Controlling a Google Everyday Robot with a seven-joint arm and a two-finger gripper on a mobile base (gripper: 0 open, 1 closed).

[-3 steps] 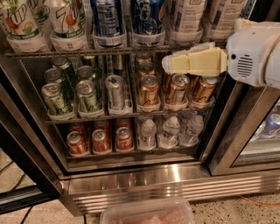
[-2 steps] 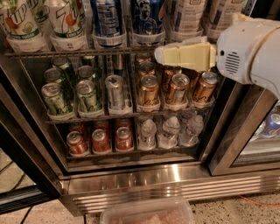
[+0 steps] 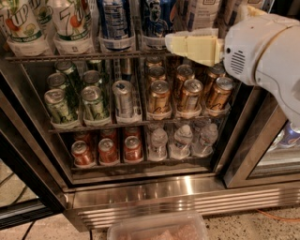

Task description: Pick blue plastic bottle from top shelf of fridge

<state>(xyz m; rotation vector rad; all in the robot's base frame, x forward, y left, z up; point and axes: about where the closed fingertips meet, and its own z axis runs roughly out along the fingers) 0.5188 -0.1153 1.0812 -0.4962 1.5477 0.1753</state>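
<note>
Presently: blue plastic bottle (image 3: 204,10), upright, long axis vertical, toward the right end of the top-shelf counter (image 3: 70,57). Your pincer (image 3: 169,44), lying level along that counter's front edge, sits just below and in front of it; its jaws are apart.
</note>
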